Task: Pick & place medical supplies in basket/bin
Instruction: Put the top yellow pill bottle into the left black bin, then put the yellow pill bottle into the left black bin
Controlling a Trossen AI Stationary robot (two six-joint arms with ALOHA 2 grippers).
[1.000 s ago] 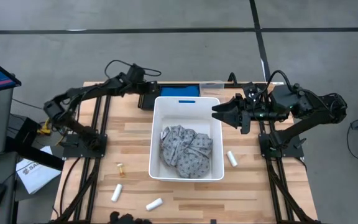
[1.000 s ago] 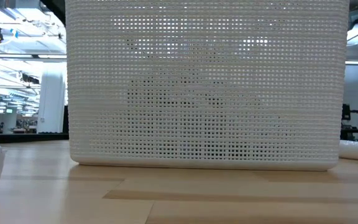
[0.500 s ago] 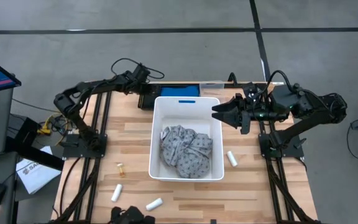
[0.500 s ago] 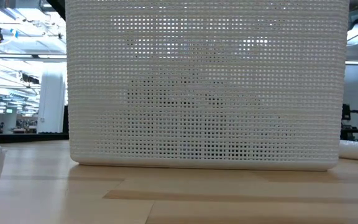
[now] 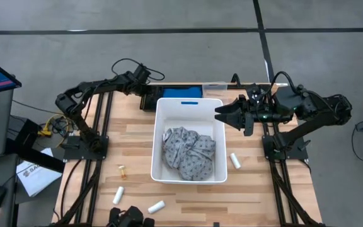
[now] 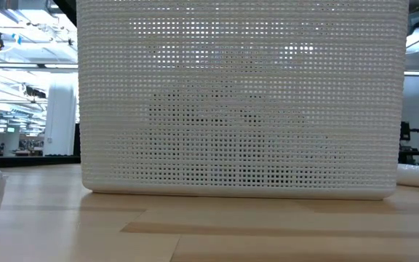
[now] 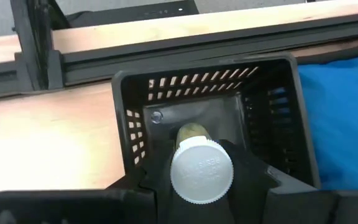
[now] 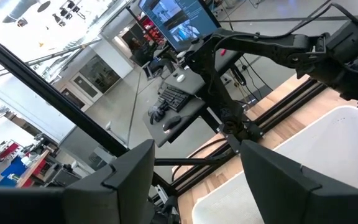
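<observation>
A wooden table (image 5: 137, 129) seen from above holds a large white tub (image 5: 190, 140) at its centre, with a handle slot at its far short end. Inside the tub lies a crumpled grey speckled cloth (image 5: 188, 153), covering most of the floor.

Several small white rolls lie on the table outside the tub. One roll (image 5: 235, 160) rests just beside the tub's right wall. Two more sit near the front edge on the left: one (image 5: 118, 195) well apart from the tub, another (image 5: 155, 206) closer to the tub's front corner. A tiny pale bit (image 5: 123, 169) lies to the left of the tub.

The left gripper (image 5: 145, 73) reaches toward the far edge of the table, above a small black slotted bin (image 7: 216, 118) beside something blue (image 7: 347, 112). It pinches a small bottle with a white cap (image 7: 201, 171), held over the bin's opening.

The right gripper (image 5: 222, 114) hovers above the tub's far right rim with its fingers spread apart and nothing between them.

From table height, the tub's perforated white wall (image 6: 238, 98) fills the picture.
</observation>
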